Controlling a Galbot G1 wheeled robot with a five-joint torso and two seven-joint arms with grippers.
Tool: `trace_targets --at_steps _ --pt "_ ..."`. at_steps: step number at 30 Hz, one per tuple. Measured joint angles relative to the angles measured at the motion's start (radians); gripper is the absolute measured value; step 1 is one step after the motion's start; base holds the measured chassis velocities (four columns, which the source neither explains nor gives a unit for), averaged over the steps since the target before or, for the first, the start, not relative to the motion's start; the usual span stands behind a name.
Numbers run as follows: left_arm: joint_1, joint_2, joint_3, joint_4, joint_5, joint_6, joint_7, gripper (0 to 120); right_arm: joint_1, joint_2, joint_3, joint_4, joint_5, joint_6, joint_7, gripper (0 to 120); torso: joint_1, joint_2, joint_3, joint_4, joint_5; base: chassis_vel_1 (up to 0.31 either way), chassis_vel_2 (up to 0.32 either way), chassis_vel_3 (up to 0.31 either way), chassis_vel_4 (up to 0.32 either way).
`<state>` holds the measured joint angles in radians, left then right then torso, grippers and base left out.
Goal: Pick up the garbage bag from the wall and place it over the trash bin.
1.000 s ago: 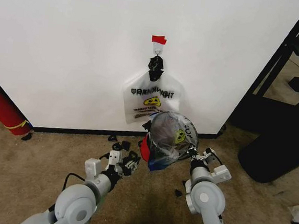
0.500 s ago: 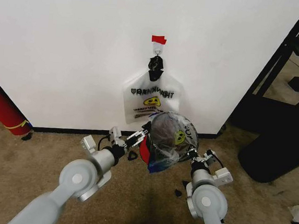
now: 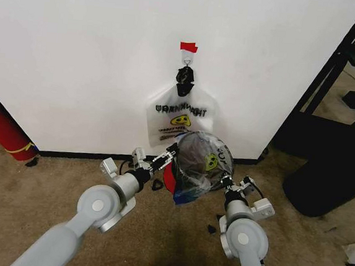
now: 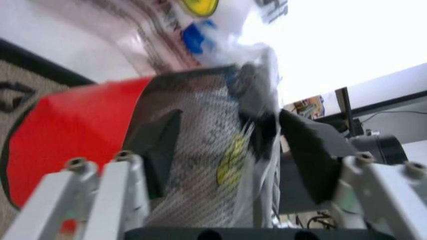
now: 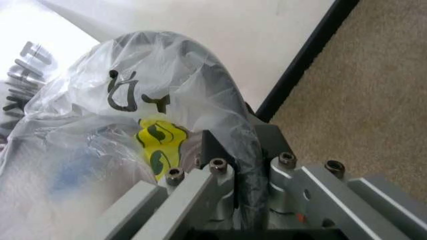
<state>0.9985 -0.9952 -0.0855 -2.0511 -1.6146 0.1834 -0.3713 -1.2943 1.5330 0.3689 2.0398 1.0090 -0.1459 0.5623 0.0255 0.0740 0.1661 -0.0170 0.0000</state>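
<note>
- A red cylinder (image 3: 1,127) was seen leaning at the far left, against the plain white wall (image 3: 78,56) near its black baseboard, well apart from the work.
- The left gripper (image 3: 163,160) was reached in from the left to the rim of the small round black trash bin with a red base (image 3: 171,177). In the left wrist view its jaws were spread, with the bin's rim and a fold of film lying between the dark pads (image 4: 160,145); nothing was pinched yet, as far as could be judged.
- The thin translucent garbage bag with a yellow smiley and blue tape (image 3: 198,163) was draped over the tilted bin's mouth, on the carpet just in front of the baseboard.
- A similar smiley bag (image 3: 180,118) was left hanging on the wall's small hook, below a red tape piece (image 3: 188,47).
- The right gripper (image 3: 226,181) was held at the bin's right side, pressed together on the bag film and rim in the right wrist view (image 5: 227,165).
- The bin lay between the two grippers, its mouth facing the robot; the left side was judged the one needing seating.
</note>
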Motion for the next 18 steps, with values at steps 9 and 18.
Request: trace_targets --at_steps 9,18 --pt "-0.025 -0.009 0.002 0.009 0.022 -0.024 0.001 22 -0.002 0.0 0.0 -0.017 -0.02 0.001 -0.005 1 0.0 0.0 0.0 -0.0001 0.0 0.0 0.0 0.0 0.0" --pt "-0.008 -0.015 0.009 0.004 0.035 -0.018 0.007 0 0.005 0.002 0.0 -0.018 -0.019 0.002 0.001 1 0.0 0.0 0.0 0.0 0.0 0.0 0.0 0.0 0.0"
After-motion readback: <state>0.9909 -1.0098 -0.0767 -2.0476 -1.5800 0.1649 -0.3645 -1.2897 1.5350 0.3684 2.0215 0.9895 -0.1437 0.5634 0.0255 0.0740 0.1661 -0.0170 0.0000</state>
